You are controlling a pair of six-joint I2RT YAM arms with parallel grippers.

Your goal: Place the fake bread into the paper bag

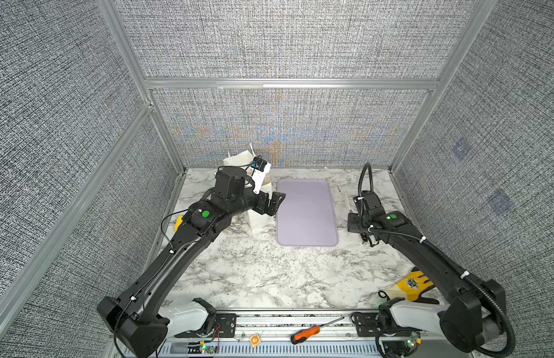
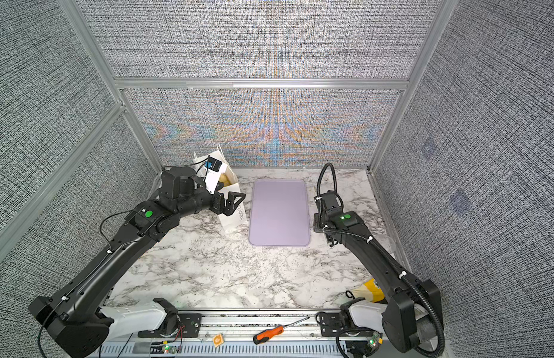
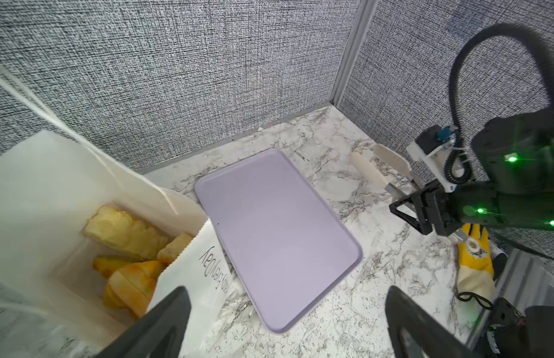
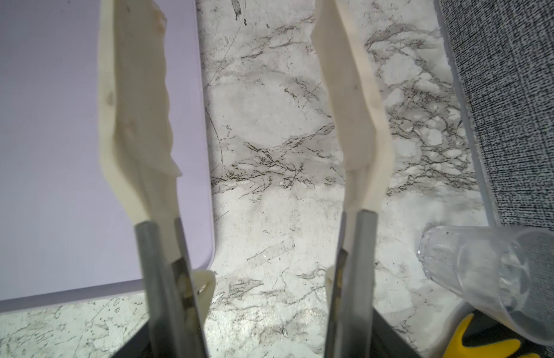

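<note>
The tall white paper carrier bag (image 1: 259, 222) with grey lettering stands upright near the back left corner of the grey-veined white marble tabletop (image 1: 254, 272), just beside the long left edge of a flat lilac rectangular plastic tray (image 1: 306, 214). The left wrist view looks down into the bag's open mouth, where the glossy golden-orange fake bread (image 3: 130, 254) lies piled at the bottom; several pieces show, one a striped croissant, though their number cannot be told. The left gripper (image 1: 274, 203), black with angular fingers, hangs above the bag's tray-side edge with its jaws spread wide and nothing between them. The right gripper (image 4: 241, 93), with long cream-white fingers, hovers low over the marble at the tray's right edge, jaws parted and empty. A clear plastic cup (image 4: 502, 279) lies on its side near it, and a yellow-and-black work glove (image 1: 412, 283) lies at the front right.
</note>
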